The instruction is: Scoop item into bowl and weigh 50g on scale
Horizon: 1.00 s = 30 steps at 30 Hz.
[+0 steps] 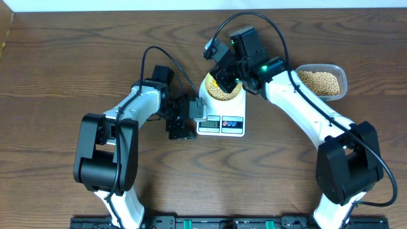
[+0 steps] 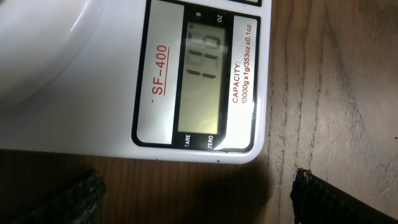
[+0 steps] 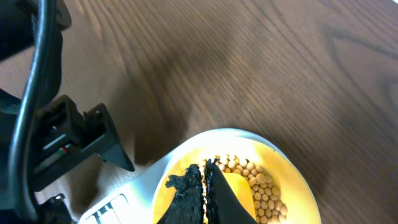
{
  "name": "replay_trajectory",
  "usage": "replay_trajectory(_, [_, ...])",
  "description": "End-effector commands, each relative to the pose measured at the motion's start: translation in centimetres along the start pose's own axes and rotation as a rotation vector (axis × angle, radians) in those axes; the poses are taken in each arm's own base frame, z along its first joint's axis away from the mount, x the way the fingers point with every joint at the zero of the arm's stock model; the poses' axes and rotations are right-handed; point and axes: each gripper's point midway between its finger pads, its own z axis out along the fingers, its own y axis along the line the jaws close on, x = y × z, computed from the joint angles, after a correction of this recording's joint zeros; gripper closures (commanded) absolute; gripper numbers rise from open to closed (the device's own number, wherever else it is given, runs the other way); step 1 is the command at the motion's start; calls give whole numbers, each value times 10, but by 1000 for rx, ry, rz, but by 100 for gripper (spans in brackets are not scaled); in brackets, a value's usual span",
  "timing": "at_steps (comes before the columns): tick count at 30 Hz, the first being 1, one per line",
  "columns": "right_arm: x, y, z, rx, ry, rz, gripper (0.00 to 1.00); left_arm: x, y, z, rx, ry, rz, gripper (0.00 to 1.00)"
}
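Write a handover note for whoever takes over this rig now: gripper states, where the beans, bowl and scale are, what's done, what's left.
Left gripper: open, empty, beside the scale, its camera on the display.
Right gripper: shut, apparently on a yellow scoop, over the bowl.
The bowl sits on the scale with beans in it; more beans fill the tub beside the right arm.
Done: some beans are in the bowl.
Left: the reading is blurred, so check it and adjust to 50 g.
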Motion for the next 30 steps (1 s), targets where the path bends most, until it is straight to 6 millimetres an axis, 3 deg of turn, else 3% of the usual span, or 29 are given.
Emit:
replay_trajectory(1, [-2, -2, -2, -59, -29, 93, 99, 0, -5, 4, 18, -9, 10, 2])
replay_trajectory(7, [-15, -23, -12, -56, -109, 144, 99, 0, -5, 4, 18, -9, 10, 2])
replay_trajectory(19, [-34, -38, -24, -62, -211, 121, 99, 0, -5, 4, 18, -9, 10, 2])
replay_trajectory(24, [-43, -45, -39, -126, -268, 235, 99, 0, -5, 4, 18, -9, 10, 3])
replay_trajectory(30, [-38, -65, -67, -257, -318, 381, 99, 0, -5, 4, 18, -9, 10, 2])
